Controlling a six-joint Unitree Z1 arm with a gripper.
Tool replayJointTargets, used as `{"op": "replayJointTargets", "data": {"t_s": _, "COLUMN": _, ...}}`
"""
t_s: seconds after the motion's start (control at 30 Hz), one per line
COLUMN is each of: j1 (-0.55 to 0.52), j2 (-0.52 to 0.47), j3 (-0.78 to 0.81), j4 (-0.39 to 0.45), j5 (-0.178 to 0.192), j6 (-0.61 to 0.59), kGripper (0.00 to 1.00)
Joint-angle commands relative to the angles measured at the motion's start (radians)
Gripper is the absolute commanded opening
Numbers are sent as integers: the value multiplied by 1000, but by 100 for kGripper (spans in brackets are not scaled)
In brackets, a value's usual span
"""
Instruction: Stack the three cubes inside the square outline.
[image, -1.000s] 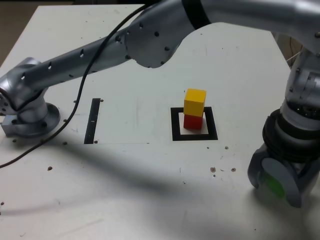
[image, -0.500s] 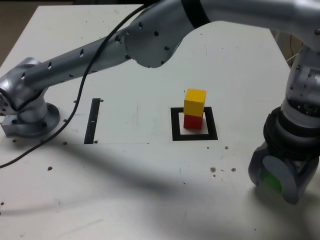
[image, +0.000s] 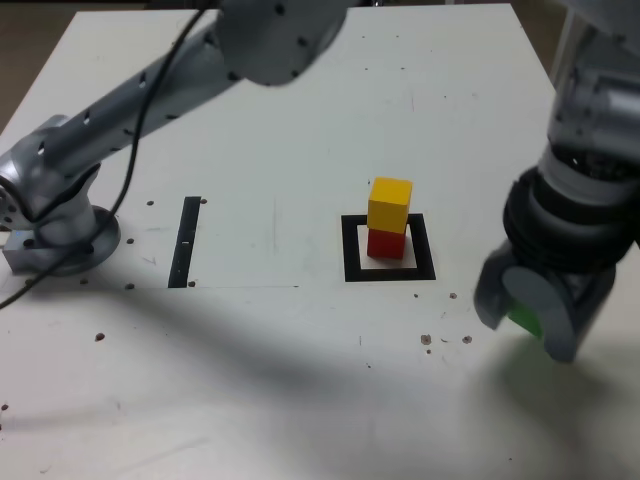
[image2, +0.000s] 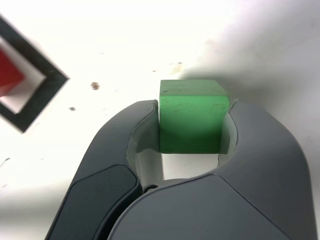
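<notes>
A yellow cube sits on a red cube inside the square outline, a thick black frame with a pale centre. At the exterior view's right, my gripper is shut on the green cube, which shows only as a green patch between the grey jaws, a little above the table. In the wrist view the green cube is pinched on two sides by my gripper. A corner of the square outline and part of the red cube show at that view's edge.
A thin black strip lies on the white table at the exterior view's left. The arm's base stands at the far left edge, its links arching over the table's back. Small dark specks dot the surface.
The gripper has closed on the green cube and risen, shifting towards the exterior view's left, nearer the stack. The arm's upper links have swung up and back. The stack has not moved.
</notes>
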Motion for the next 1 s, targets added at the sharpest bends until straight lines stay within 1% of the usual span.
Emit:
{"op": "replayJointTargets", "data": {"t_s": 0.0, "j1": 2, "j2": -59, "j3": 44, "j4": 13, "j5": 15, "j6": -7, "kGripper": 30}}
{"op": "replayJointTargets", "data": {"t_s": 0.17, "j1": 7, "j2": -185, "j3": 170, "j4": 12, "j5": 51, "j6": -21, "kGripper": 30}}
{"op": "replayJointTargets", "data": {"t_s": 0.33, "j1": 30, "j2": -333, "j3": 334, "j4": 3, "j5": 83, "j6": -46, "kGripper": 30}}
{"op": "replayJointTargets", "data": {"t_s": 0.53, "j1": 80, "j2": -490, "j3": 532, "j4": -26, "j5": 110, "j6": -91, "kGripper": 30}}
{"op": "replayJointTargets", "data": {"t_s": 0.6, "j1": 101, "j2": -525, "j3": 579, "j4": -33, "j5": 113, "j6": -104, "kGripper": 30}}
{"op": "replayJointTargets", "data": {"t_s": 0.73, "j1": 142, "j2": -582, "j3": 650, "j4": -50, "j5": 105, "j6": -114, "kGripper": 30}}
{"op": "replayJointTargets", "data": {"t_s": 0.97, "j1": 201, "j2": -629, "j3": 759, "j4": -117, "j5": 72, "j6": -109, "kGripper": 30}}
